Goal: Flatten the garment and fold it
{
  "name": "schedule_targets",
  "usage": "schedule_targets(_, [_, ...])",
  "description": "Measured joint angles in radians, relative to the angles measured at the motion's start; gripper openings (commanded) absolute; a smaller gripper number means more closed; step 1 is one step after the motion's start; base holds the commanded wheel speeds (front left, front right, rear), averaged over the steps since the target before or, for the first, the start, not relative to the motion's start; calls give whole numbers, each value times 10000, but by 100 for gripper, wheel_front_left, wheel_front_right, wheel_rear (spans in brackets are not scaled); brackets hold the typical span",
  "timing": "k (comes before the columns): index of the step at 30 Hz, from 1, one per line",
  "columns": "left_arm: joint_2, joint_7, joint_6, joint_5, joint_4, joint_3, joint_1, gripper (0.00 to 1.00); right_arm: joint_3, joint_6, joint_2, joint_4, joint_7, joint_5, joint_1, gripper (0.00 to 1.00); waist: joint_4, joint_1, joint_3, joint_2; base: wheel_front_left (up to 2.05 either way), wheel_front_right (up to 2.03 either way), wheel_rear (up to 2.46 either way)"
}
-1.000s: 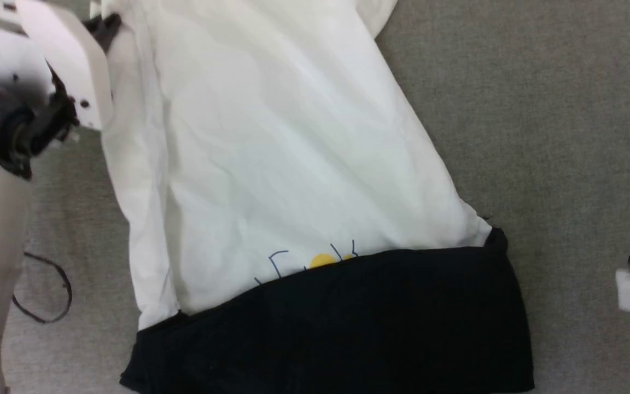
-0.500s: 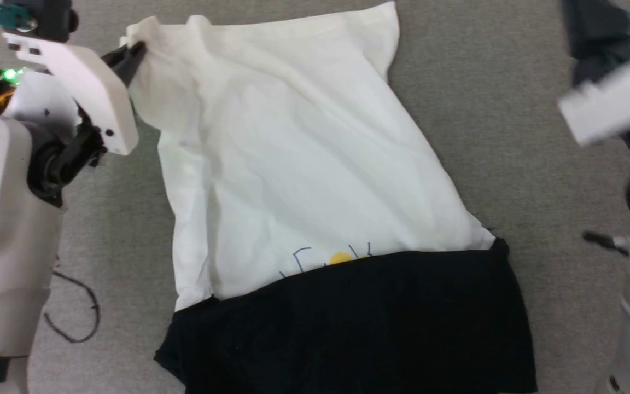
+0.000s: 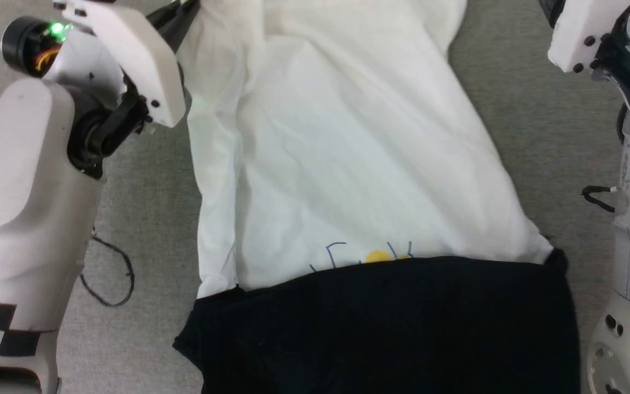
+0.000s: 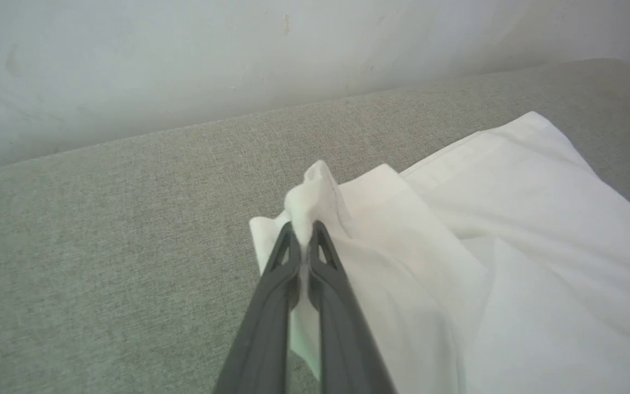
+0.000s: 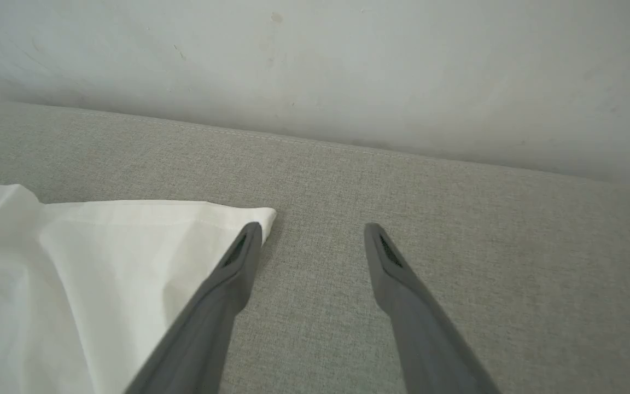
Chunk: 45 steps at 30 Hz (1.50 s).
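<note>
The garment point(image 3: 348, 164) lies spread on the grey surface, its white body reaching away from me. A black part point(image 3: 380, 328) is folded across its near end, and a small yellow and blue print peeks out at the fold. My left gripper point(image 3: 175, 13) is at the far left corner, shut on a bunched bit of white cloth. In the left wrist view the left gripper point(image 4: 304, 232) pinches that corner of the garment point(image 4: 512, 262). My right gripper point(image 5: 313, 230) stands open well above the surface. Its left finger is beside the far right hem corner of the garment point(image 5: 129, 246), with nothing between the fingers.
The grey fabric surface point(image 3: 512, 109) ends at a pale wall point(image 5: 315, 65) just beyond both grippers. A thin black cable loop point(image 3: 110, 273) hangs from my left arm. My right arm's wrist housing point(image 3: 583, 33) is at the upper right.
The head camera has shifted. My left gripper has kept its hold on the white corner and lifted it a little. The right arm has swung in to the far right corner.
</note>
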Motion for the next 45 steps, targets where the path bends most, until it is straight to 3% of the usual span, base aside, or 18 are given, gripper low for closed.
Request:
schedule_targets(19, [-272, -573, -13, -456, 431, -830, -917, 0, 470, 0, 13, 1641, -13, -533, -933, 100, 957, -1, 1200, 0, 0, 0, 0])
schedule_targets(20, [-270, -612, -13, -487, 460, -874, -939, 0, 497, 0, 13, 1684, -10, -560, -970, 82, 979, -1, 1221, 0, 0, 0, 0])
schedule_targets(21, [-268, -660, -13, -531, 491, -915, -958, 0, 504, 0, 13, 1714, -6, -560, -1005, 37, 996, -1, 1236, 0, 0, 0, 0])
schedule_targets(22, [-265, -692, -13, -564, 529, -949, -979, 0, 508, 0, 13, 1749, -4, -583, -1046, 0, 1008, -1, 1243, 0, 0, 0, 0])
schedule_targets(32, [-102, -1398, -17, -1147, 819, -934, -1056, 0, 153, 2, 48, 1707, -823, -692, -1084, 0, 903, -1, 798, 0, 0, 0, 0])
schedule_targets(45, [462, -2111, -25, -1883, 253, -732, -825, 0, -872, 6, 50, 387, -1572, -305, -360, 0, 502, -2, -660, 0, 0, 0, 0])
